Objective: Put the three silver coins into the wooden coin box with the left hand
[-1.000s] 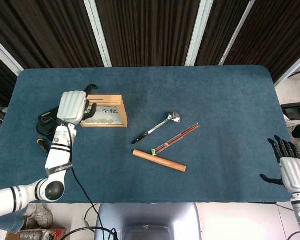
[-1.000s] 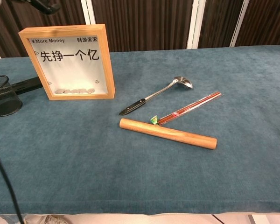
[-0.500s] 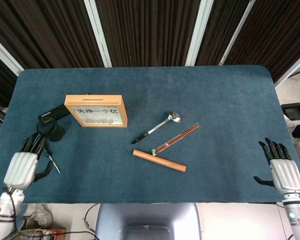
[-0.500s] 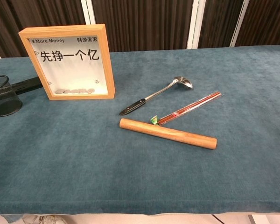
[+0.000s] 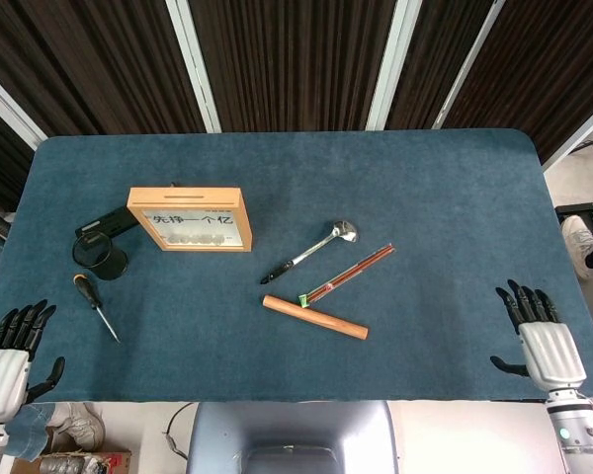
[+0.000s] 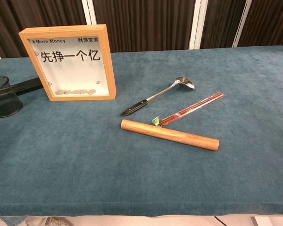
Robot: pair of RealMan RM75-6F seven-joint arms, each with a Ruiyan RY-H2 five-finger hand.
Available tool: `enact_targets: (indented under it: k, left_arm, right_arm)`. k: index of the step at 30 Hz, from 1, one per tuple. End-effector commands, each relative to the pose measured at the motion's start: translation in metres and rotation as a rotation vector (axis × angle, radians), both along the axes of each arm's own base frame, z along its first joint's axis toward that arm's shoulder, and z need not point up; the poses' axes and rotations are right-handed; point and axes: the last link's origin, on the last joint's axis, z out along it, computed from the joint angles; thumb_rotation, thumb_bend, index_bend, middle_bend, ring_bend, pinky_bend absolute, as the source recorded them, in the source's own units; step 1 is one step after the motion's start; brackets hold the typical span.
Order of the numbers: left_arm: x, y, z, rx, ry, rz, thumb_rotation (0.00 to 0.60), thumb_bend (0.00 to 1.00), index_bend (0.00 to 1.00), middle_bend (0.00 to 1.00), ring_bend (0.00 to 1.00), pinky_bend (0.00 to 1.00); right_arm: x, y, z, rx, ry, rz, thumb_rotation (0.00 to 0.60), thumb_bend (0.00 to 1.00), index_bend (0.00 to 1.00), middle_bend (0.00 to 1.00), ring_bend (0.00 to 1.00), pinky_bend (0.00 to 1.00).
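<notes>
Looking down from the head view, I am seeing the wooden coin box (image 5: 190, 218) standing upright on its long edge toward the left of the table (image 5: 376, 178), its clear front facing me so that the contents are showing through. In the chest view the silver coins (image 6: 75, 92) are lying in a row along the bottom of the box (image 6: 68, 61), behind the pane; I cannot count them reliably, but no loose coin is showing anywhere on the cloth, so I am judging the drop-in done or very nearly so.

I am keeping my left hand (image 5: 8, 354) raised at the near left corner, over the edge of the cloth, well apart from the box and clear of the screwdriver (image 5: 96, 307) and the black mesh cup (image 5: 101, 261). Its fingers are spread and pointing upward, gripping nothing and touching nothing.

My right hand (image 5: 536, 338) is idling at the near right corner in the same way, fingers fanned apart and empty, well away from the ladle (image 5: 311, 251), the chopsticks (image 5: 348, 275) and the wooden rolling pin (image 5: 314, 317) lying mid-table. Neither hand is appearing in the chest view.
</notes>
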Motion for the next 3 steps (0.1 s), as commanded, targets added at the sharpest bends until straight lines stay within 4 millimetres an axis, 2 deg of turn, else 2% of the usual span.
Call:
enact_targets:
  k: [1, 3]
  left_arm:
    - [0.0008, 0.0020, -0.0033, -0.005, 0.004, -0.014, 0.600, 0.40, 0.00, 0.02, 0.00, 0.05]
    - [-0.0002, 0.0037, -0.0045, -0.003, 0.021, -0.018, 0.600, 0.41, 0.00, 0.02, 0.00, 0.05]
  right_arm:
    - [-0.0005, 0.0000, 0.0010, -0.003, -0.001, -0.003, 0.600, 0.14, 0.00, 0.00, 0.00, 0.00]
    - [-0.0004, -0.0005, 0.0012, -0.007, 0.002, -0.001, 0.600, 0.14, 0.00, 0.00, 0.00, 0.00]
